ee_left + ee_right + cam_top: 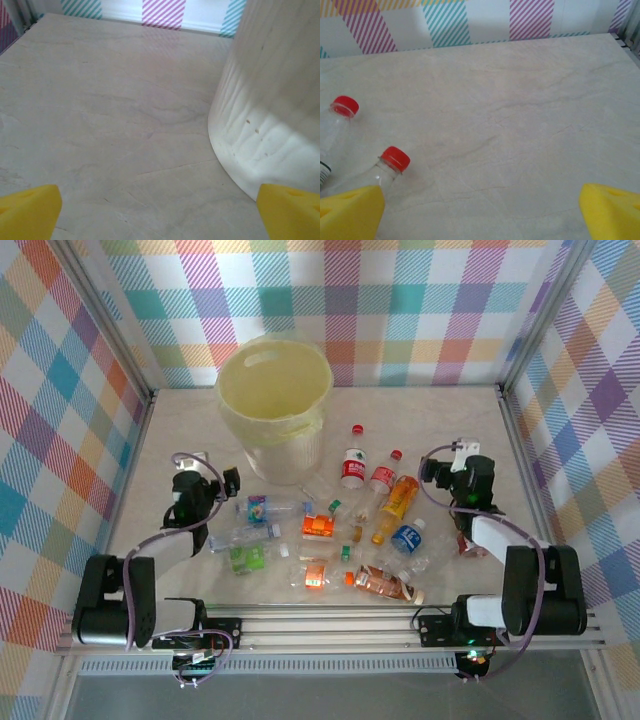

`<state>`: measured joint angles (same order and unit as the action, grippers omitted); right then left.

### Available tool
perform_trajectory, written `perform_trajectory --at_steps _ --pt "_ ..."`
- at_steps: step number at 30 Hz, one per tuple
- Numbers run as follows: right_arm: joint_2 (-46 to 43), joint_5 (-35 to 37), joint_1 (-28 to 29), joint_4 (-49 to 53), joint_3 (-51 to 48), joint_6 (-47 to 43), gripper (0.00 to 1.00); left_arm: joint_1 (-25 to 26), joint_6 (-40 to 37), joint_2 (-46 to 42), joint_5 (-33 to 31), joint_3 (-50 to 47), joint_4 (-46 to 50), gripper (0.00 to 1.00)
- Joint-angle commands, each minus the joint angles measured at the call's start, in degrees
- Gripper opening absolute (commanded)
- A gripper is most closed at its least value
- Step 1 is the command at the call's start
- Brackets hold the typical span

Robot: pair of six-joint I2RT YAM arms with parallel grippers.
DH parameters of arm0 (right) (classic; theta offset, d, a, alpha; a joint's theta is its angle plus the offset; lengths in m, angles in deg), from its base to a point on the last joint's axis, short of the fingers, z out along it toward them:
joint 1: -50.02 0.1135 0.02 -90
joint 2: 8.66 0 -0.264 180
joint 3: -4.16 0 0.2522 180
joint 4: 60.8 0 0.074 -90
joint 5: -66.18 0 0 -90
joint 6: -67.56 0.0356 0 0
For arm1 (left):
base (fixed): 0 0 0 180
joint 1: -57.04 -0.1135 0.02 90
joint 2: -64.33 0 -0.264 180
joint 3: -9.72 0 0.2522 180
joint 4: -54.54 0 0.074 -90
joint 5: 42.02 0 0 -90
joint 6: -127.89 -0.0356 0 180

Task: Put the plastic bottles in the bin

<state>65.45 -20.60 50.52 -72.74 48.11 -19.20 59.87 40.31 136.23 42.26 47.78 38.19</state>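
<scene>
Nearest the arm bases, on the pale marble-patterned tabletop [180,440], lies the front of a scatter of small clear plastic drink bottles [318,525]. It includes a crushed bottle with a copper-orange label [380,583] to the right and a flattened green-labelled bottle [246,560] to the left. The scatter fills the middle ground between the two arms.

Further in, the left gripper [228,480] hovers at the left edge of the scatter. Its claw is released and spread wide, its yellow pads [30,210] well apart with nothing between them. The right gripper [432,468] mirrors it on the right, also released and empty. Just to its left lie two red-capped bottles with red-and-white labels [353,465].

Farthest back, left of centre, stands the large round pale yellow plastic bin [224,400], upright with its mouth open and no bottle visible inside.

The bottles look empty, so they are probably very light, thin-walled and slick. A hard pinch would likely buckle one or squirt it sideways, and the round ones may roll. The best hold is probably across the labelled mid-body or just below the cap. The crushed ones are best taken across their narrow width.
</scene>
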Motion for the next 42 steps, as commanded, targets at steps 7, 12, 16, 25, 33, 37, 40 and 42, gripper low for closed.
perform_trajectory --at_steps 7,12,16,25,33,37,40,42 --pt "-7.8 3.6 0.2 35.5 13.9 15.4 1.0 3.1 14.0 -16.3 -1.7 8.0 27.5 1.0" --pt "-11.2 5.5 0.3 47.9 17.2 19.5 1.0 5.0 19.1 -24.9 2.0 9.7 40.3 1.0" --pt "-13.8 4.8 0.4 55.1 18.3 19.7 1.0 5.9 24.1 -32.4 8.6 9.2 48.9 1.0" --pt "-12.9 9.4 0.4 66.3 20.6 21.0 0.96 9.0 31.5 -41.0 27.2 7.6 52.4 1.0" --pt "-6.0 11.9 -0.1 69.2 22.3 18.9 0.93 16.4 26.4 -38.4 35.8 13.0 55.2 1.0" --pt "-2.4 13.4 -0.5 69.8 22.8 16.8 0.92 21.3 24.6 -34.9 37.8 15.5 56.2 1.0" --pt "0.0 12.2 -1.5 69.7 23.3 15.9 0.9 24.4 23.2 -32.2 37.4 18.2 58.1 1.0" --pt "1.7 11.7 -1.6 69.3 23.6 15.7 0.9 26.2 22.9 -31.1 37.2 19.6 58.8 1.0"
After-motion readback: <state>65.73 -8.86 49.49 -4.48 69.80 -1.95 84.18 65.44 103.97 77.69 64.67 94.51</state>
